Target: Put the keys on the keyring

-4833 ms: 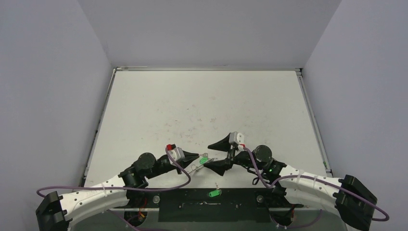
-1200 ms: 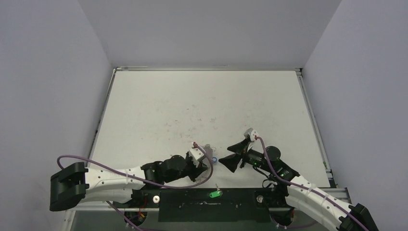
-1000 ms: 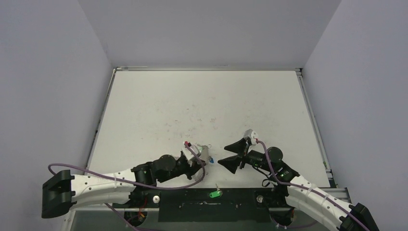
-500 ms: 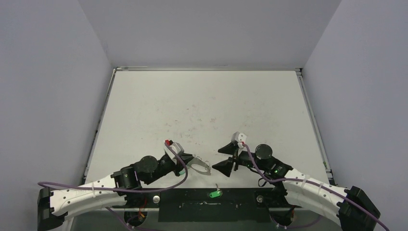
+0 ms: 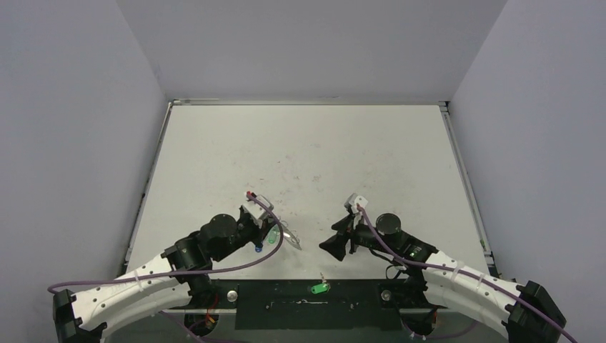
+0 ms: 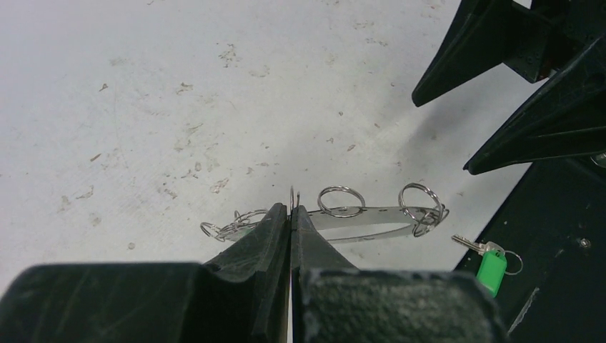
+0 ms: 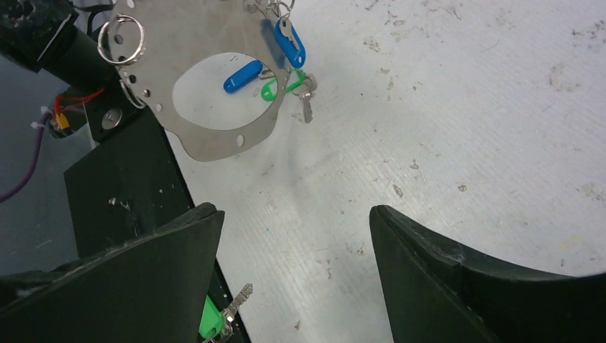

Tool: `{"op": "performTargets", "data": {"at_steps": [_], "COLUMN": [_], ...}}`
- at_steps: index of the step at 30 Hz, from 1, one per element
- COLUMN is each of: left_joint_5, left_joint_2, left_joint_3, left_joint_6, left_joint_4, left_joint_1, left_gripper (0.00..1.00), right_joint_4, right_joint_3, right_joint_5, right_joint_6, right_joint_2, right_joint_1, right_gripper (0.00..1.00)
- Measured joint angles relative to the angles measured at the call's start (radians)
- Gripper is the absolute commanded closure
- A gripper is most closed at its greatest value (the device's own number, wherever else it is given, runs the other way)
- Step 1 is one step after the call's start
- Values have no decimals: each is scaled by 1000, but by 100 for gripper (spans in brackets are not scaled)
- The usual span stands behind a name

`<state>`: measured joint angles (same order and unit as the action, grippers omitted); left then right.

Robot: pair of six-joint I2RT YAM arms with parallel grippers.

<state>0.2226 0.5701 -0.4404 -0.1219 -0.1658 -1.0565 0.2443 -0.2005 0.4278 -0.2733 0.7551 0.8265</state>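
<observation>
From above, the keyring (image 5: pixel 289 238) is seen clamped in the closed left gripper (image 5: pixel 279 231), with the right gripper (image 5: pixel 330 239) spread wide just beside it. At the left wrist, the keyring is pinched edge-on at the shut fingertips, a loose green key (image 6: pixel 492 263) lying beyond. At the right wrist, the keyring, hung with blue and green keys (image 7: pixel 289 44), is seen ahead of the parted, empty jaws.

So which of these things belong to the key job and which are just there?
Job: keyring, pinched by left gripper; blue key and hanging green key on it; loose green key on black base plate; right gripper, open.
Just there: black base plate; table.
</observation>
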Motion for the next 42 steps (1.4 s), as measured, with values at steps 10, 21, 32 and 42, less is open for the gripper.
{"op": "performTargets", "data": {"at_steps": [10,21,32,42], "left_joint_5": [-142,-251,-292,-307], "left_joint_2": [55,43,43,58], "left_joint_3": [-47,23,115,116], "left_joint_6": [12,15,-21,-35], "left_joint_4": [-10,104,225,262], "left_joint_1": [157,163,163,163], "left_gripper": [100,100,100,100], "right_joint_4": [-285,-712,-803,-713], "right_joint_3": [-108,-149,-85,-43], "right_joint_5": [-171,-188,-130,-123], "right_joint_6": [-245,-465,-700,-872], "right_joint_2": [-14,-199,-215,-100], "right_joint_1": [0,0,31,180], "right_gripper": [6,9,44,57]}}
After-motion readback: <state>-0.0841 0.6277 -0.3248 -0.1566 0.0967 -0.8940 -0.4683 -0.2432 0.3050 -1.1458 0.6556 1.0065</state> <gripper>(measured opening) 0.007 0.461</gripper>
